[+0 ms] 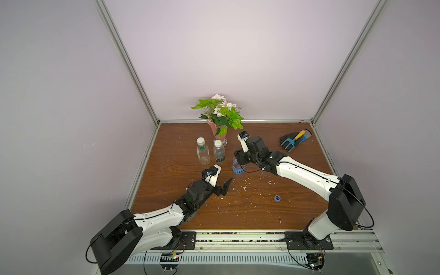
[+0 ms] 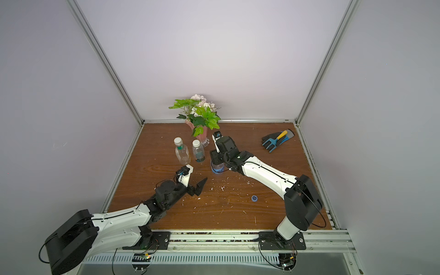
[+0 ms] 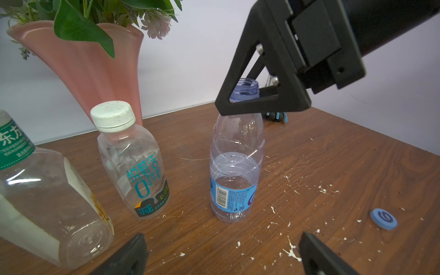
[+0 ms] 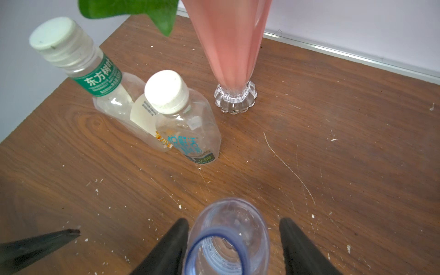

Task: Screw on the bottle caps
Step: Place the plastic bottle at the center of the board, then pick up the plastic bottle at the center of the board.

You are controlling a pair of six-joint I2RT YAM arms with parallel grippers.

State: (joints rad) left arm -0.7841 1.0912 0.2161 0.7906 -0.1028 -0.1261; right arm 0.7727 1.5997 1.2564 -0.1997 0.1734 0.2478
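In both top views the blue-labelled bottle [image 1: 238, 166] [image 2: 217, 167] is standing upright and uncapped on the desk [image 1: 250, 219], under the right wrist. Its blue cap [image 1: 277, 198] is lying well apart, towards the front. The squarish bottle [image 1: 203, 153] and the dark-labelled bottle [image 1: 219, 154] are being kept closed by white caps [image 1: 201, 141].

In the left wrist view the left jaws are being held wide apart and empty, aimed at the open bottle, probably for steadying it.

In the right wrist view the right jaws are being held parted on either side of the open neck, with a gap showing on one side. Nothing is being gripped.
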